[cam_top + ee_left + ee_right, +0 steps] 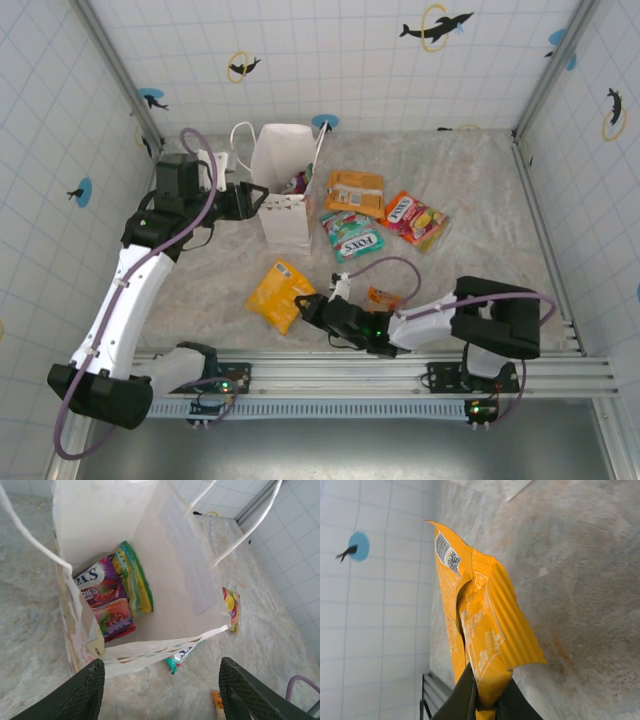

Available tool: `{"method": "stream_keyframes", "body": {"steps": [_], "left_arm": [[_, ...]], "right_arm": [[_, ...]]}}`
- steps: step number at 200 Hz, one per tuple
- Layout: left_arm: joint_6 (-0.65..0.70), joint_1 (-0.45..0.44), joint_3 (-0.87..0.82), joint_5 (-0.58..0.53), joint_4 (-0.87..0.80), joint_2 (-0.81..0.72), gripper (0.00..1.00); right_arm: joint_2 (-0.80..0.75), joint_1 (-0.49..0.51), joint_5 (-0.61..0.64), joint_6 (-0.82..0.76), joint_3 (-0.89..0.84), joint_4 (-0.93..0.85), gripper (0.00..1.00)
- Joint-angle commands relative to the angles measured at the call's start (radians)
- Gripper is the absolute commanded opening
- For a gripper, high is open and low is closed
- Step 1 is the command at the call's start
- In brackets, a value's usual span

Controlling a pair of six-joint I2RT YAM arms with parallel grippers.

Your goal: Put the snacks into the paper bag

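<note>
The white paper bag (283, 185) stands upright at mid-table; inside lie a purple packet (102, 597) and a green packet (134, 577). My left gripper (247, 198) is open at the bag's left side, its fingers (80, 692) just short of the near rim with nothing between them. My right gripper (312, 309) is shut on the corner of the yellow-orange packet (280, 293), whose crimped edge (487, 630) fills the right wrist view. On the table lie the orange packet (356, 193), the teal FOX'S packet (352, 235), the red-yellow packet (415, 219) and the small orange packet (382, 297).
Tiled walls enclose the table on three sides. A metal rail (380, 370) runs along the near edge. The bag's thin handles (245, 532) arch over its mouth. The right arm's purple cable (395, 268) loops above the small orange packet.
</note>
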Motion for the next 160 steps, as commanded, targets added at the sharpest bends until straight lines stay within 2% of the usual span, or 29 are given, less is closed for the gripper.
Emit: {"method": "stream_keyframes", "body": {"steps": [1, 44, 63, 81, 128, 160], "left_arm": [[0.01, 0.006, 0.029, 0.095, 0.046, -0.01, 0.62], [0.021, 0.006, 0.028, 0.19, 0.088, -0.01, 0.63], [0.041, 0.006, 0.04, 0.246, 0.089, 0.0, 0.63], [0.058, 0.006, 0.037, 0.351, 0.116, 0.003, 0.63], [0.095, 0.006, -0.028, 0.55, 0.166, -0.012, 0.62], [0.157, 0.007, -0.04, 0.597, 0.127, -0.001, 0.62]], "right_arm": [[-0.093, -0.017, -0.073, -0.251, -0.034, 0.065, 0.0], [-0.259, -0.06, -0.205, -0.474, -0.091, 0.024, 0.0], [-0.339, -0.12, -0.305, -0.568, -0.096, -0.002, 0.0], [-0.407, -0.189, -0.401, -0.644, -0.083, -0.057, 0.0], [-0.543, -0.377, -0.577, -0.677, -0.085, -0.044, 0.0], [-0.562, -0.477, -0.727, -0.687, -0.032, -0.068, 0.0]]}}
